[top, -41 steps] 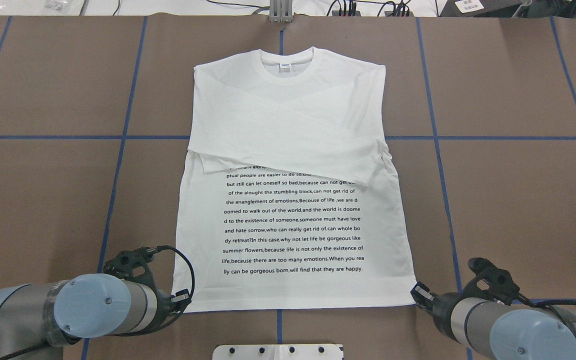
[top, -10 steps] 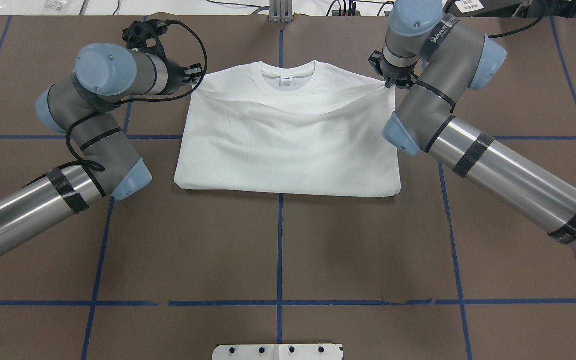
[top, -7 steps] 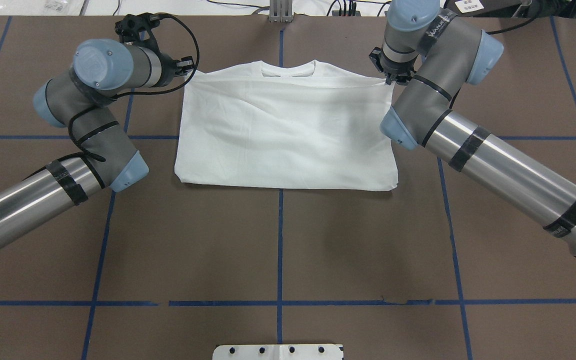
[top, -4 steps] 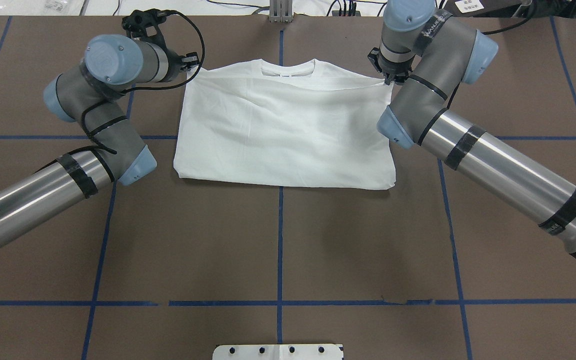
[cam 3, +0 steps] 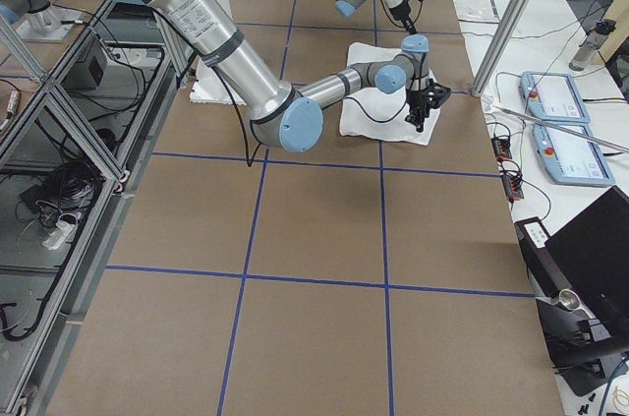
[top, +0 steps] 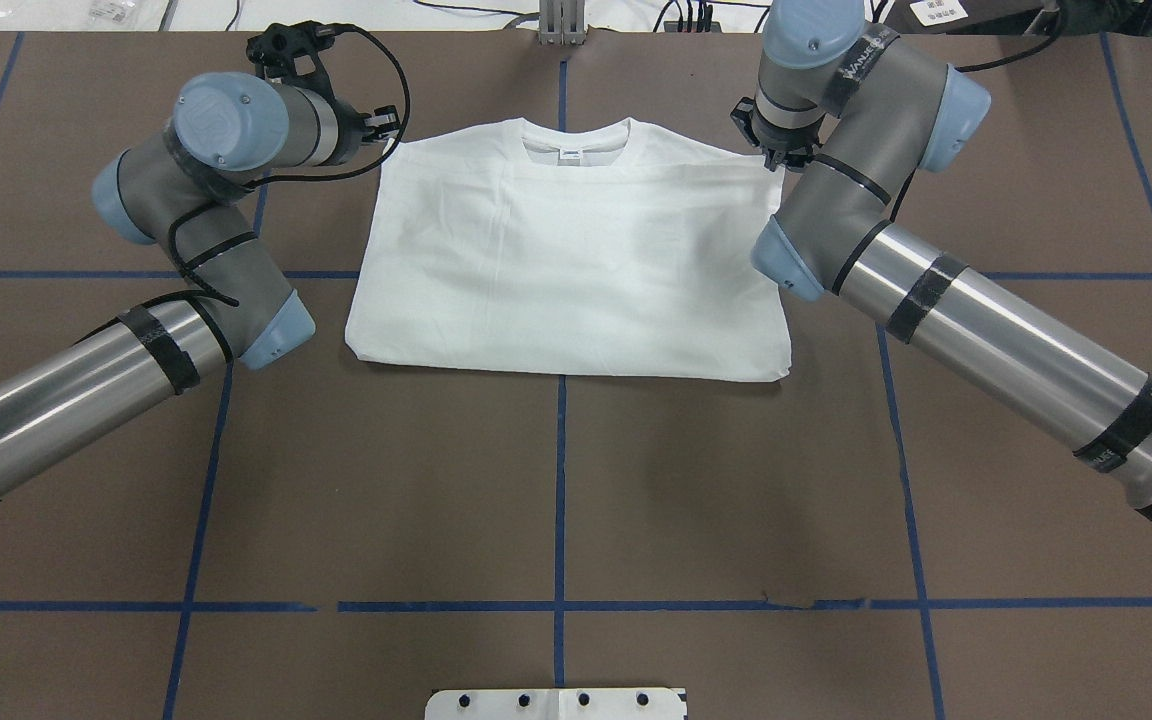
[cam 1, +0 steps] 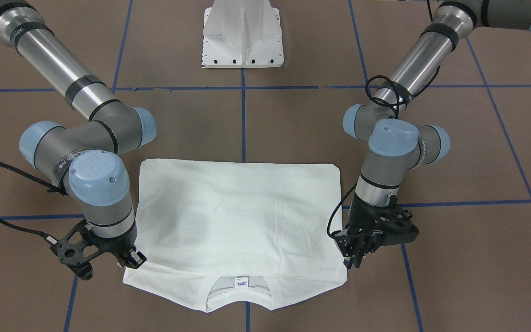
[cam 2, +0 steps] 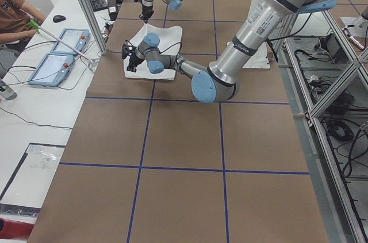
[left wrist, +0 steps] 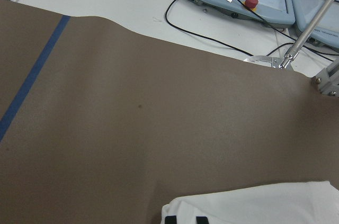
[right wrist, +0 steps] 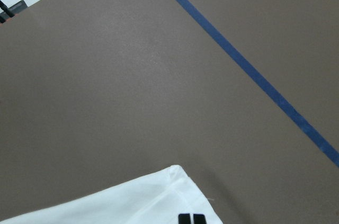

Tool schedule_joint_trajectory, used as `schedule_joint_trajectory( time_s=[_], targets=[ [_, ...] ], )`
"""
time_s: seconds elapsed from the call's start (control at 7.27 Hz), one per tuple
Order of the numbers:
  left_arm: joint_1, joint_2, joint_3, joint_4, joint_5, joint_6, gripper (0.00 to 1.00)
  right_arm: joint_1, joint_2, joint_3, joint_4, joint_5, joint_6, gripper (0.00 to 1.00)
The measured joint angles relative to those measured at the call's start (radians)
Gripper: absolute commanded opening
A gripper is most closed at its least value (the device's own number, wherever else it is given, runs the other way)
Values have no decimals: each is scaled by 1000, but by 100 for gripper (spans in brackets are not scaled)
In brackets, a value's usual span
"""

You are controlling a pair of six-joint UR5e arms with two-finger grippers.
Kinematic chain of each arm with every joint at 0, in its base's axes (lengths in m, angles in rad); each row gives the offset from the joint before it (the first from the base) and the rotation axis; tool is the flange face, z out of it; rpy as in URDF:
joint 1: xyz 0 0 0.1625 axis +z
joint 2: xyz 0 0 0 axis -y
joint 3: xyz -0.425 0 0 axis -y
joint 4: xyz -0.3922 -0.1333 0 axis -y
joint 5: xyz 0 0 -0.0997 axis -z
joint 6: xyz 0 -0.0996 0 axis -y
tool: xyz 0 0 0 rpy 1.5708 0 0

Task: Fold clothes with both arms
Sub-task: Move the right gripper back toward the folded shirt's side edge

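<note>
The shirt (top: pixel 566 270) lies on the far half of the table (top: pixel 556 480). Its near edge is now a fold. A few seconds ago the hem lay there, with black words showing. Now the words are hidden inside and the shirt is shorter.

Further on, the hem sits up at the shoulders. A moment ago it was pulled tight across the collar (top: pixel 576 140). Now it lies flat just below it, and the label (top: pixel 569 155) shows again.

The grippers are at the far corners. The left gripper (cam 1: pixel 354 258) has its pads (left wrist: pixel 169 220) a little apart over the cloth, so it seems to have let go. The right gripper (cam 1: pixel 132 260) has its pads (right wrist: pixel 185 218) close together on its corner and seems to be pinching it.

I think this fold is done once both let go.
</note>
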Motion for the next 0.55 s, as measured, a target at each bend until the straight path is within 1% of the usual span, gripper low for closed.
schedule_joint_trajectory(
  time_s=[0.14, 0.41, 0.55],
  targets=[
    [-1, 1, 0, -2, -1, -1, 43, 2, 0, 2, 9, 1, 1, 59],
    [-2, 4, -4, -13, -6, -2, 44, 10, 2, 16, 15, 11, 4, 71],
    [-2, 5, -6, -16, -7, -1, 44, 12, -9, 44, 16, 31, 15, 76]
  ],
)
